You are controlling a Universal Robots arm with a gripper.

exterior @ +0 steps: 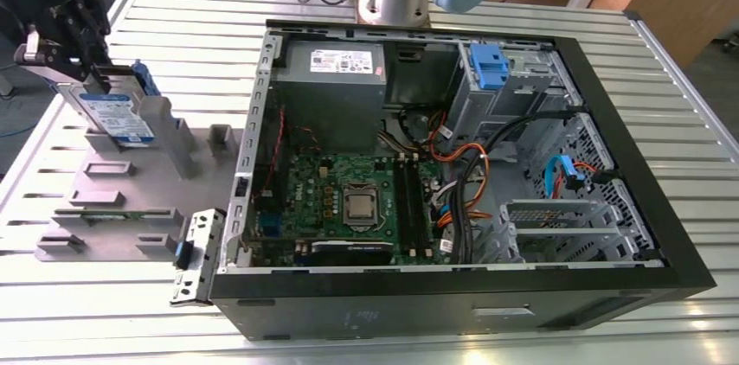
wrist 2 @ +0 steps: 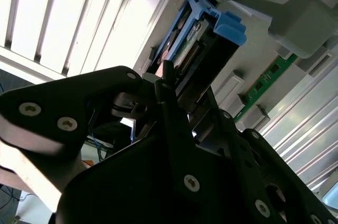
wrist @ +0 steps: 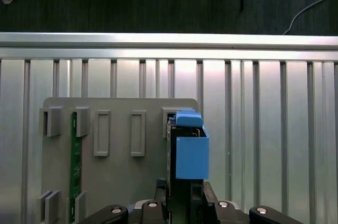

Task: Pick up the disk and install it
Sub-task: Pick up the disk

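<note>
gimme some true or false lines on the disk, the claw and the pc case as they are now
1. The flat silver hard drive with blue plastic rails stands on edge in the grey plastic holder plate. True.
2. That drive lies inside the open black computer case. False: it is outside, to the exterior view's left of the case.
3. The black claw is right at the drive's upper end. True.
4. The case is closed. False: its green motherboard shows.
</note>
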